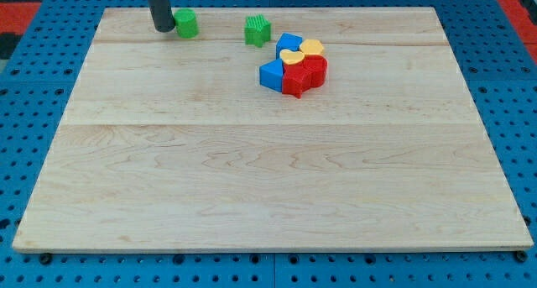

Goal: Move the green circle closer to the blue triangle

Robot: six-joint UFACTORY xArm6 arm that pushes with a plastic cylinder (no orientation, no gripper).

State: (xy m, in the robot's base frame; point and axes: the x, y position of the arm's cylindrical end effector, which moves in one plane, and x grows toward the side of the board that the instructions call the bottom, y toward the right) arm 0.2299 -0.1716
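The green circle [186, 23] sits near the top left of the wooden board. My tip [163, 28] rests on the board just to the left of it, very close or touching. The blue triangle [272, 75] lies to the right, at the lower left of a tight cluster. A green star [258, 30] stands between the green circle and that cluster.
The cluster also holds a second blue block [288, 44], a yellow heart [312, 47], another yellow block [293, 58] and red blocks [306, 75]. The wooden board [268, 187] lies on a blue pegboard, with red at the upper corners.
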